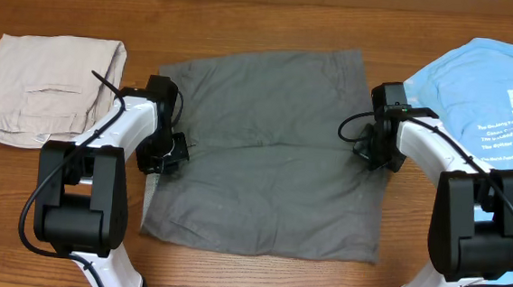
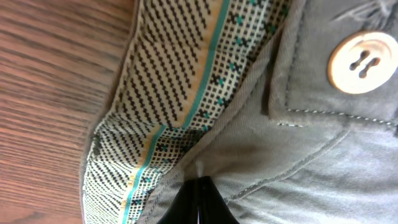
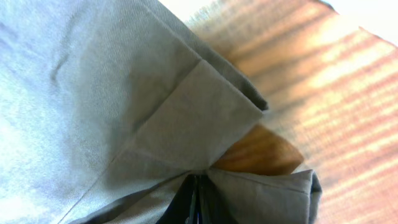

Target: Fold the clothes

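Pinching the waistband edge, the left gripper [image 2: 197, 198] is clamped on the dark grey shorts [image 1: 265, 149], just beside a pale button [image 2: 362, 62] and patterned lining [image 2: 180, 81]. The right gripper [image 3: 194, 200] is clenched on the opposite hem. The shorts lie spread mid-table between beige shorts [image 1: 52, 88] and a blue T-shirt [image 1: 486, 96]. The cloth looks soft, light and droopy, so the seamed edges should hold best. The T-shirt's white print is too blurred to read.
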Robot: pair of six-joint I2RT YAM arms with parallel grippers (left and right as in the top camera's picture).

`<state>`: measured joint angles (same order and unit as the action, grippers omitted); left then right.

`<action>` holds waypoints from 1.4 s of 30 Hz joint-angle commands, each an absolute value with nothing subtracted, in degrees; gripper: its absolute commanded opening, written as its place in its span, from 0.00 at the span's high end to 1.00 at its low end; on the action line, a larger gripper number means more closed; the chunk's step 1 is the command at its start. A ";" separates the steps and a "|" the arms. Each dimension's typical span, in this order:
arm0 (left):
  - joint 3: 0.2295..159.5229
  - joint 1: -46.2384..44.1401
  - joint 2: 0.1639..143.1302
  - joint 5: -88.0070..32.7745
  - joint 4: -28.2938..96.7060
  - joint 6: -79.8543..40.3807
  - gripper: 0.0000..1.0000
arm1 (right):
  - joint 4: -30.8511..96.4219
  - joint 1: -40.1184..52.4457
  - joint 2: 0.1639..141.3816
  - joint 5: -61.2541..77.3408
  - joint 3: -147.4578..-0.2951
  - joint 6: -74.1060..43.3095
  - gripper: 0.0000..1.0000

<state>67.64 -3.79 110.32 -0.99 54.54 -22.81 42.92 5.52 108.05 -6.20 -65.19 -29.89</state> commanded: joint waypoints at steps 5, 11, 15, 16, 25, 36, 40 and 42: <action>65.73 -2.59 114.91 9.61 46.94 -24.16 0.96 | 37.45 4.14 111.35 -6.11 -63.09 -27.59 0.96; 67.46 -2.61 114.26 9.63 46.46 -21.32 0.96 | 36.71 4.14 111.24 -5.85 -63.59 -26.70 0.96; 75.18 -2.59 112.31 9.47 51.68 -20.58 0.96 | 39.33 3.62 110.43 -5.15 -68.45 -26.50 0.96; 78.32 -2.59 111.74 8.80 53.63 -20.58 0.96 | 40.51 3.46 110.13 -4.38 -70.61 -26.46 0.96; 95.88 -2.70 111.11 0.80 67.53 -20.58 0.96 | 65.47 3.29 109.62 -3.46 -91.29 -25.28 0.96; 82.41 -3.44 112.38 -3.25 57.84 -20.80 0.96 | 63.90 3.57 110.52 -0.97 -80.97 -25.63 0.96; 77.36 -3.55 112.38 -3.22 53.52 -21.32 0.96 | 54.30 3.57 110.54 -0.23 -74.17 -25.23 0.96; 74.85 -3.57 112.38 -3.27 50.37 -21.61 0.96 | 51.48 3.57 110.54 0.38 -71.88 -25.23 0.96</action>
<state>77.91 -3.03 111.70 -2.39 52.99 -21.91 53.71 3.42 110.28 -0.69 -74.76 -25.45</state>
